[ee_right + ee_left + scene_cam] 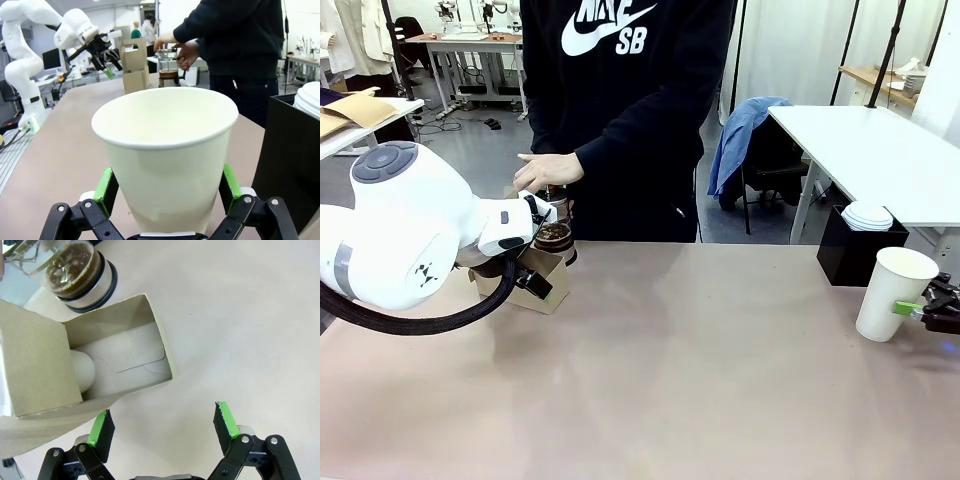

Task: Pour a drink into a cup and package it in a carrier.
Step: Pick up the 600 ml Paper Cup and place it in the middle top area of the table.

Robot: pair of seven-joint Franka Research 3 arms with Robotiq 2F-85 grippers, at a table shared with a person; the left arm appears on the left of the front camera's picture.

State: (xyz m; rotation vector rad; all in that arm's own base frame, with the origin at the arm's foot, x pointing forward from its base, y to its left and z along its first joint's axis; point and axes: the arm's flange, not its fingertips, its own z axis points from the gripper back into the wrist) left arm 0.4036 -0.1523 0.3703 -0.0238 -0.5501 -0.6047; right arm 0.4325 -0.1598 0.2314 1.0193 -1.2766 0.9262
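A white paper cup [895, 293] stands empty at the table's right, and my right gripper [167, 185] is open around its lower part [165, 150], one green pad on each side. The brown cardboard carrier [542, 278] sits at the far left. My left gripper [165, 422] hangs open just over the carrier's [120, 355] edge, holding nothing. Something white and rounded [82, 371] shows inside it. Right behind the carrier stands the glass jug [556, 236] with the dark drink [70, 270] in it, and the person's hand [548, 170] rests on its top.
A black box [855, 255] with a stack of white lids [868, 215] stands just behind the cup. The person stands at the far edge, left of centre. My bulky left arm [400, 235] covers the far left.
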